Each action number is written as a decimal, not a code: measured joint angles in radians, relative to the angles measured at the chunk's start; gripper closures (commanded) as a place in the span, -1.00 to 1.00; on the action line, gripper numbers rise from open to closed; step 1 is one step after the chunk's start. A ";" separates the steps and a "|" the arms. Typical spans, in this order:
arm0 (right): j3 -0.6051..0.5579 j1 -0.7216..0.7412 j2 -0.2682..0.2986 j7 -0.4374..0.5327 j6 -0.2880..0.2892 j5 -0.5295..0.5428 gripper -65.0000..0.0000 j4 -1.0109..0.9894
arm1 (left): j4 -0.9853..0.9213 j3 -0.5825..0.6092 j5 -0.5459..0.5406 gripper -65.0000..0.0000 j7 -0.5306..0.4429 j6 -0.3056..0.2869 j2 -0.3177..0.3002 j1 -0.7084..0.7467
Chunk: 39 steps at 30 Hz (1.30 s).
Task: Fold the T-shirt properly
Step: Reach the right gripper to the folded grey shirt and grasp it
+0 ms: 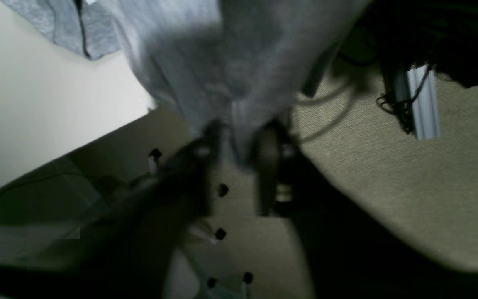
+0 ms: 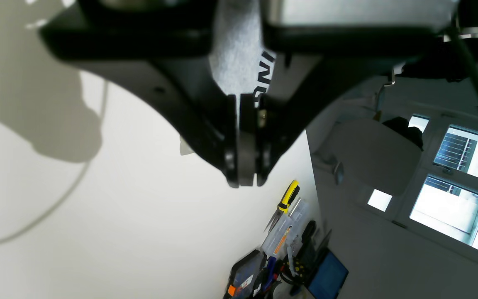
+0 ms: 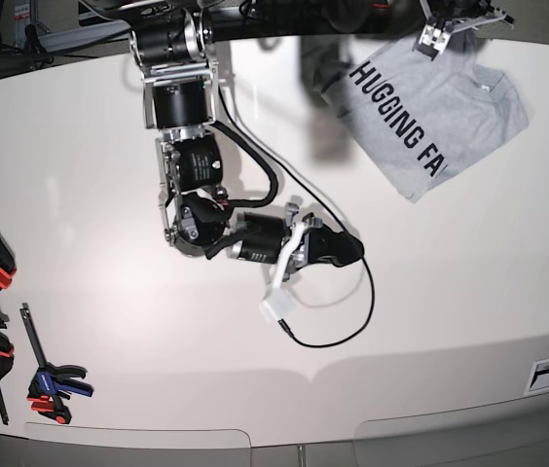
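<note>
The T-shirt (image 3: 430, 117), reading "HUGGING FA", hung between the left gripper's (image 1: 239, 153) spread fingers; the right gripper (image 2: 243, 166) was pressed together.

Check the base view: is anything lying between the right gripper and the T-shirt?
Nothing visible does. Only bare table separates the shut right gripper from the T-shirt near the far edge. A black cable loops close beside the gripper but stops well short of the shirt.
</note>
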 measured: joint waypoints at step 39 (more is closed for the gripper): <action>-1.120 0.138 0.006 0.500 0.010 -0.691 1.00 0.000 | 0.002 -0.492 -0.181 1.00 -0.335 0.395 -0.076 -0.147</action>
